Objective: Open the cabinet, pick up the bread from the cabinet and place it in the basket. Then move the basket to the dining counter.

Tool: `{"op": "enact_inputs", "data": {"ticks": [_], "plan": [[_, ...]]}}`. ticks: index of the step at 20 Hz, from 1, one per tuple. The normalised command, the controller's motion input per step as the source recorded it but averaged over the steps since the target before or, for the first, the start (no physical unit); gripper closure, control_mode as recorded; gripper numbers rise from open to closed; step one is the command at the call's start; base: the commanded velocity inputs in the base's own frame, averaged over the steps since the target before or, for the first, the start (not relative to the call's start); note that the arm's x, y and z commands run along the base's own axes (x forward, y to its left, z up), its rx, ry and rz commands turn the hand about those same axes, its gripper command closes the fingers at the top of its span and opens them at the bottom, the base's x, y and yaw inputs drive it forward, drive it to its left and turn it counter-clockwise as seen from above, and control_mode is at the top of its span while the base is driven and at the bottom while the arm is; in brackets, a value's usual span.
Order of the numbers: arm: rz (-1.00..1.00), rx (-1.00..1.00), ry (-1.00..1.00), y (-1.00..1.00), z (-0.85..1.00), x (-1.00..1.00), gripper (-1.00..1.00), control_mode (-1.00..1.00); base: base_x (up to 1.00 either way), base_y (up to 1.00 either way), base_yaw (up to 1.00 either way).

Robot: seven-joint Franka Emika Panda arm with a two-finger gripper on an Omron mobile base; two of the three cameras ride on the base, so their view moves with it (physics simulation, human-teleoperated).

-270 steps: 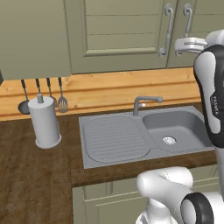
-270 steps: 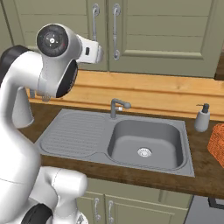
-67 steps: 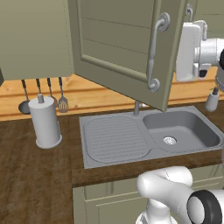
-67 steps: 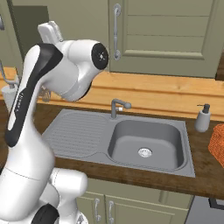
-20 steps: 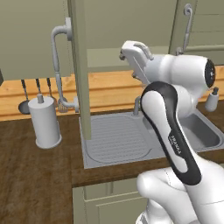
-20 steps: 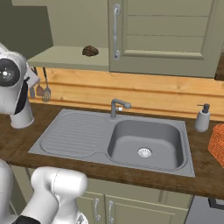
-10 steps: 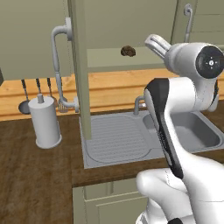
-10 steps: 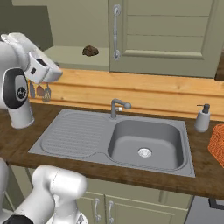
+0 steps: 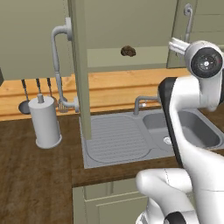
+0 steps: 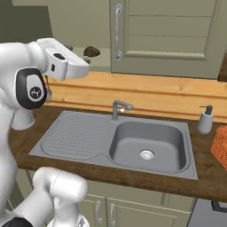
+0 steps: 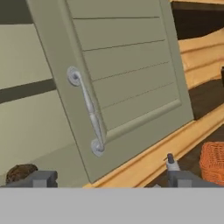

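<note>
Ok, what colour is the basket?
Bright orange basket; clearest in the hand view.

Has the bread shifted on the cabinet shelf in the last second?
No. In the right base view the bread sits at the same spot on the shelf, just left of the closed door's handle, as a second ago.

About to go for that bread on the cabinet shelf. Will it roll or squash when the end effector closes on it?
The bread looks small, lumpy and roundish, so it might wobble or roll if nudged off-centre. It sits alone on the flat cabinet shelf, so nothing would stop it. It probably weighs little and may squash; close gently.
</note>
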Motion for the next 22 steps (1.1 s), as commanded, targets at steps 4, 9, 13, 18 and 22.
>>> {"op": "enact_inputs", "data": {"ticks": [4,9,13,18,22], "plan": [[0.01,-0.01,0.2,-0.54,0.45,-0.06,-1.0,-1.0,0.0,0.0,0.0],[0.03,0.0,0.24,-0.32,0.41,0.0,-1.0,-1.0,0.0,0.0,0.0],[0.13,0.0,0.25,0.0,0.06,0.34,-1.0,-1.0,0.0,0.0,0.0],[0.19,0.0,0.11,0.0,-0.05,0.69,-1.0,-1.0,0.0,0.0,0.0],[0.22,0.0,0.07,0.0,0.0,0.56,-1.0,-1.0,0.0,0.0,0.0]]}}
